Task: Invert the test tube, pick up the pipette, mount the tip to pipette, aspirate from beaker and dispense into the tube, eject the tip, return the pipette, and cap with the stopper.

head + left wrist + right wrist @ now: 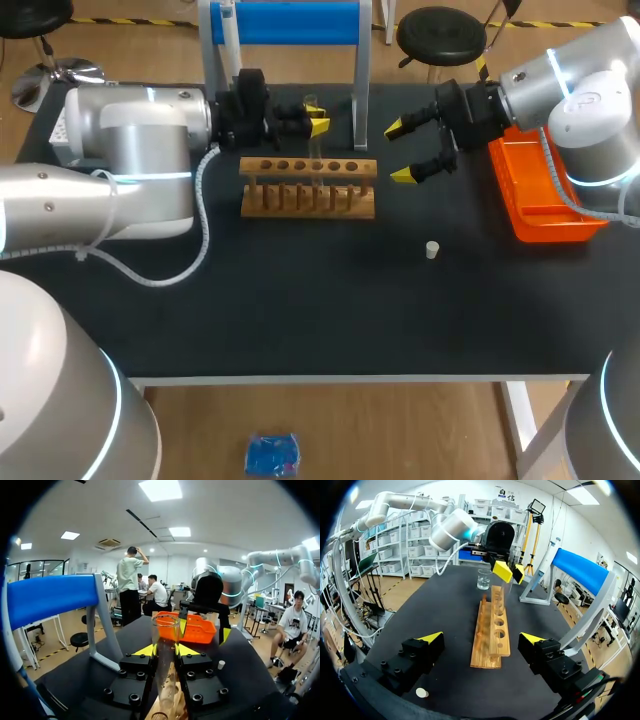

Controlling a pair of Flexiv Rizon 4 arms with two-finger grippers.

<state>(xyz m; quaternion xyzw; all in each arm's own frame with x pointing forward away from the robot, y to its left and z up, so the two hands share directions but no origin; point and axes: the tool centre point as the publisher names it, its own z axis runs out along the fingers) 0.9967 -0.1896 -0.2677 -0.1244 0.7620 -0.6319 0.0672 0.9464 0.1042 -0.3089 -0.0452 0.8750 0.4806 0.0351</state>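
Tube [168, 630]: clear glass, pinched between the two fingers of the left gripper [167, 651].
Tube's place: in a hole of the rack [308, 190], near its middle. Open rim seems to point up, but hard to be sure through the glass.
Left gripper: closed tight on the tube, one yellow tip on each side.
Rack: wood, with a row of round holes along the top. No other tube seen in it.
Right gripper [403, 152]: wide open, holding nothing, near the rack's right end and not touching it.
Beaker [484, 579]: clear, on the table [300, 310] past the rack's far end, close to the left gripper.
Stopper [432, 249]: small and pale, alone on the table, well apart from the rack.
Pipette [229, 35]: white, at the left post of the blue stand [290, 22] behind the rack.
Tray [545, 205]: orange, under the right arm.
Step now: most likely the end of the first one, setting the turned tube in the rack.
Next move: probably to open the left gripper and let go of the tube. Needs a slow, steady release so the glass does not knock the wood.
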